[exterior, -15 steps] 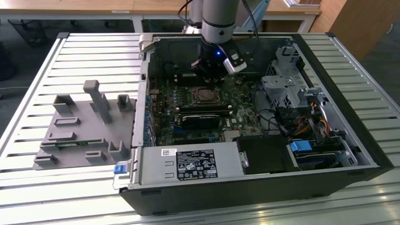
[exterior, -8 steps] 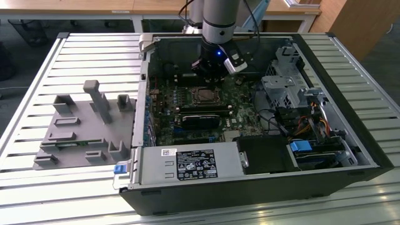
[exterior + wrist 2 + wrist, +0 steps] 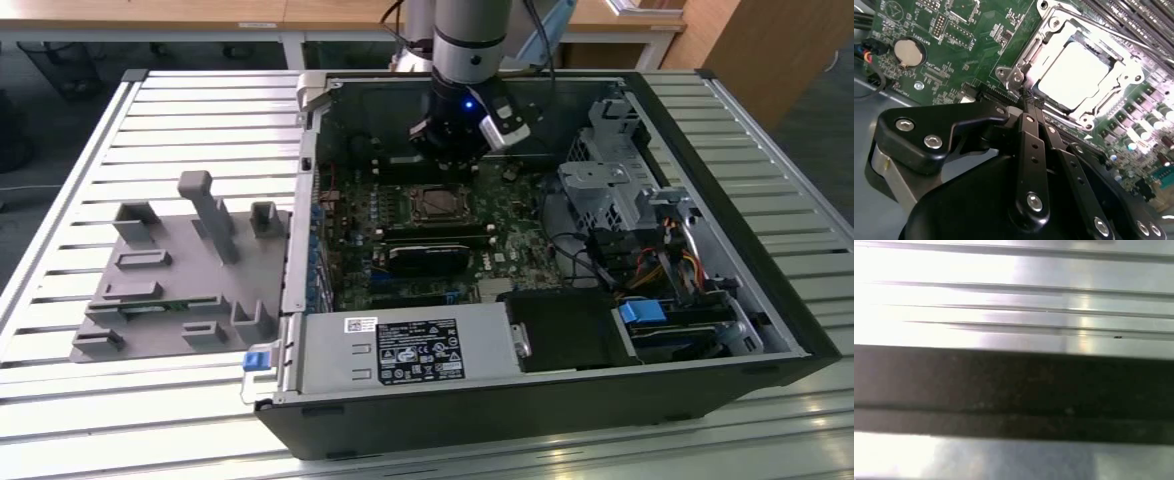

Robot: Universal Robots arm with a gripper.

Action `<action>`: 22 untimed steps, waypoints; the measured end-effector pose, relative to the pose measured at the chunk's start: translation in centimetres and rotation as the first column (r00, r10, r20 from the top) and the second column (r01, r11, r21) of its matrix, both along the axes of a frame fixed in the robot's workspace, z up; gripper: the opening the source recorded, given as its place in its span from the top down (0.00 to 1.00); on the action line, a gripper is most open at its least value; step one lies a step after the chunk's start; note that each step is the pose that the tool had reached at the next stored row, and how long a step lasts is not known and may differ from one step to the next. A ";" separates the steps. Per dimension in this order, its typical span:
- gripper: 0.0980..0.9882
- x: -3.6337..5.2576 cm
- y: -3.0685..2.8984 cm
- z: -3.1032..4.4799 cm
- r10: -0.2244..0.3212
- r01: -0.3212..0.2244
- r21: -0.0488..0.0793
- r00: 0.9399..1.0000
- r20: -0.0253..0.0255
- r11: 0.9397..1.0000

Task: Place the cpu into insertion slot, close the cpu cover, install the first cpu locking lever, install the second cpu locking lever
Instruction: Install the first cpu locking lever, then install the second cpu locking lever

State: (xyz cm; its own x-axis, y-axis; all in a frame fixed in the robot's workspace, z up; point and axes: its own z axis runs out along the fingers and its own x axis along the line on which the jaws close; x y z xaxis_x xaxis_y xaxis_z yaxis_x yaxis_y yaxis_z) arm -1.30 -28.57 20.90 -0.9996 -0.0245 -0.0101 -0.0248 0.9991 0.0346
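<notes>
Nearby, coin cell (image 3: 907, 52) beside insertion slot (image 3: 1079, 75)

The silver cpu (image 3: 1075, 75) lies flat in the insertion slot (image 3: 437, 204), framed by the closed cpu cover (image 3: 1061, 42).

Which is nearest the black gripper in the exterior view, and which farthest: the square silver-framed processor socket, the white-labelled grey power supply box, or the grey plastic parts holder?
1. Square silver-framed processor socket, on the green board just below the gripper.
2. White-labelled grey power supply box, at the case's front edge.
3. Grey plastic parts holder, outside the case, on the exterior view's left.
</notes>
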 end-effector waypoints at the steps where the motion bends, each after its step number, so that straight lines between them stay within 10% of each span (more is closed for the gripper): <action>1: 0.99 0.00 0.00 0.06 0.000 0.000 0.000 1.000 0.000 1.000; 22: 0.99 0.06 -0.77 0.06 0.000 0.000 0.000 1.000 0.000 1.000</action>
